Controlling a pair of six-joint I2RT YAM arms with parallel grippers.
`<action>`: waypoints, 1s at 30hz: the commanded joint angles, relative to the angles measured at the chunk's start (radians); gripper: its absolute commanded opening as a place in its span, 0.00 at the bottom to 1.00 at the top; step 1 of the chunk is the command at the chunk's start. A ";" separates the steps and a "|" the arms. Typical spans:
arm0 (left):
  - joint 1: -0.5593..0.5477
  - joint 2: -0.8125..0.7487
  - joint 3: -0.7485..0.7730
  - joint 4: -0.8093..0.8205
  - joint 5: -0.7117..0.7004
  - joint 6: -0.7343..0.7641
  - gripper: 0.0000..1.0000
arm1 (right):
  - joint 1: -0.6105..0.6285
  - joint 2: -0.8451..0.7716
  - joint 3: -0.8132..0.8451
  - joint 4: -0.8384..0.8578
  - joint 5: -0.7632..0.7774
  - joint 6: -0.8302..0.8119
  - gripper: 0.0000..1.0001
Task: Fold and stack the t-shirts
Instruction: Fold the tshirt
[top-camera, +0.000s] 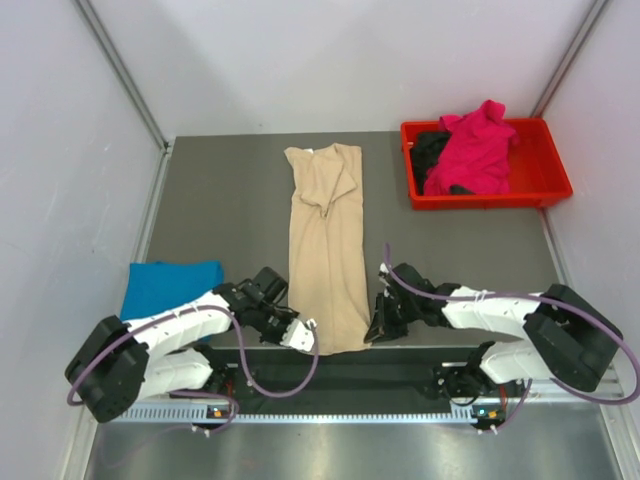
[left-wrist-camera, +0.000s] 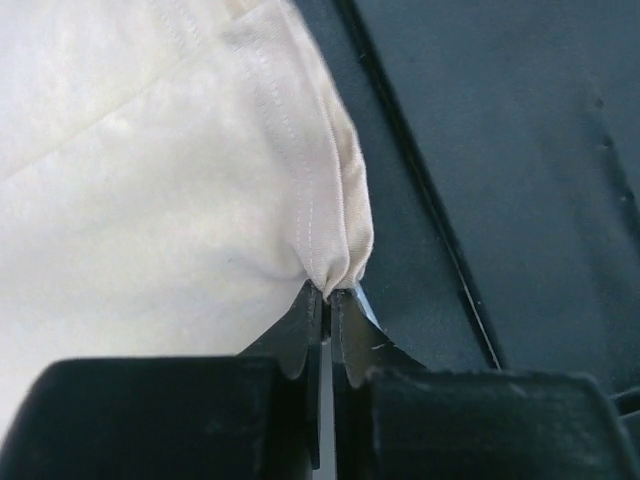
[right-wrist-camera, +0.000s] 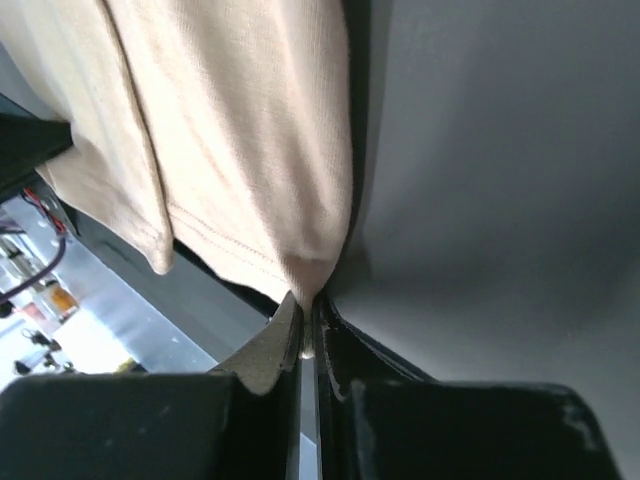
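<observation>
The beige-tan t-shirt (top-camera: 327, 240) lies as a long narrow strip down the middle of the table, sleeves folded in. My left gripper (top-camera: 308, 336) is shut on its near left hem corner (left-wrist-camera: 335, 265). My right gripper (top-camera: 372, 330) is shut on its near right hem corner (right-wrist-camera: 305, 270). The bright blue t-shirt (top-camera: 172, 287) lies folded at the left, beside the left arm. The magenta-pink t-shirt (top-camera: 478, 150) and the black t-shirt (top-camera: 428, 150) lie crumpled in the red tray (top-camera: 545, 185).
The red tray stands at the back right of the grey table (top-camera: 220, 200). White walls close in the sides and back. The table's near edge and the arms' base rail (top-camera: 330, 410) run just under the shirt's hem.
</observation>
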 joint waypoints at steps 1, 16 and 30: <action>0.006 -0.008 0.057 0.013 -0.069 -0.147 0.00 | -0.002 -0.032 0.077 -0.069 -0.003 -0.047 0.00; 0.454 0.275 0.491 0.189 0.104 -0.505 0.00 | -0.327 0.251 0.596 -0.193 -0.034 -0.371 0.00; 0.511 0.698 0.855 0.215 0.015 -0.620 0.00 | -0.459 0.672 1.008 -0.210 -0.146 -0.429 0.00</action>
